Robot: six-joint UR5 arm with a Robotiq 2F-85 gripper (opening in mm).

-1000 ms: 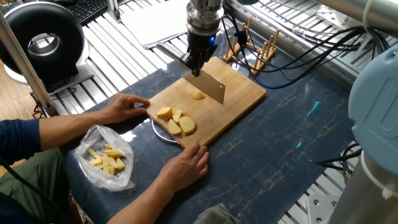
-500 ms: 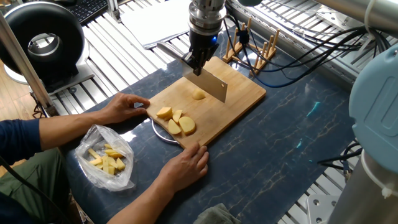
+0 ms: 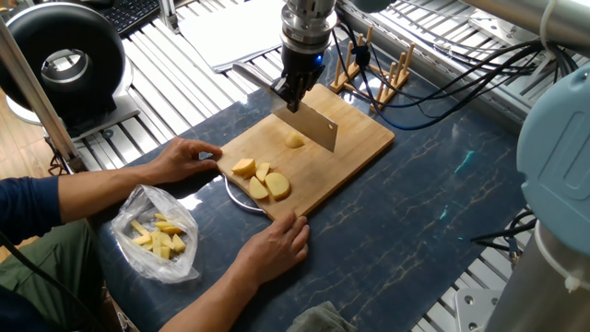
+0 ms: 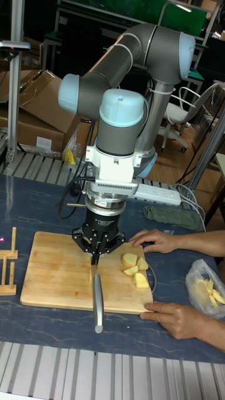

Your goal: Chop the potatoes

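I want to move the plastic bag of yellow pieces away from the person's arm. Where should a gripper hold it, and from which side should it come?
Probably the crumpled open top edge of the plastic bag, coming from above. The film bunches up there into loose folds that two fingers can pinch, while the lower part lies flat on the table with the pieces inside. The person's left hand lies on the cutting-board side, so the near, free edge looks safer.

A wooden cutting board (image 3: 355, 138) lies mid-tabletop (image 3: 415, 212); a clear plastic bag (image 3: 157, 235) sits near the front-left edge, a wooden rack (image 3: 373, 69) toward the back.
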